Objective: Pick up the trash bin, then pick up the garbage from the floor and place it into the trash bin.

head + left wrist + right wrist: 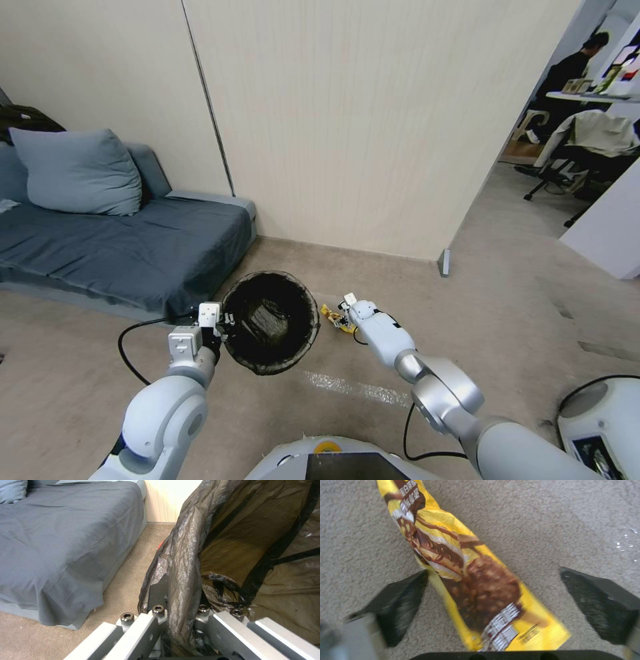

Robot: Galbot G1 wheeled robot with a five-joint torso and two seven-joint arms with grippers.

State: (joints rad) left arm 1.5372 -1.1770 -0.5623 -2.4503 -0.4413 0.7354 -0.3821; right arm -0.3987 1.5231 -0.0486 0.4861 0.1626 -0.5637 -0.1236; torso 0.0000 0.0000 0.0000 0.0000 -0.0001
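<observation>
Garbage first: long yellow-and-brown plastic snack wrapper [466,580], lying flat on beige carpet [553,517], framed by the right gripper [493,592]. Black fingers [400,605] spread wide on either side, one just touching the wrapper's edge, the other well apart from it. Wrapper's far end cut off at the frame edge; print blurred, hard to read. From the head view, right gripper [347,319] low over the floor, mostly hidden behind its own white wrist, with only part of the wrapper [331,313] visible; right arm stretched forward and down.

Left gripper [178,620] pinching the rim of the round trash bin with translucent black liner bag [186,567], one finger inside, one outside, tips buried under the crinkled film. From the head view, left gripper [223,328] at the near left rim of the bin [270,320], arm bent at the elbow. Bin just beside the wrapper, near the grey fabric sofa [120,247].
</observation>
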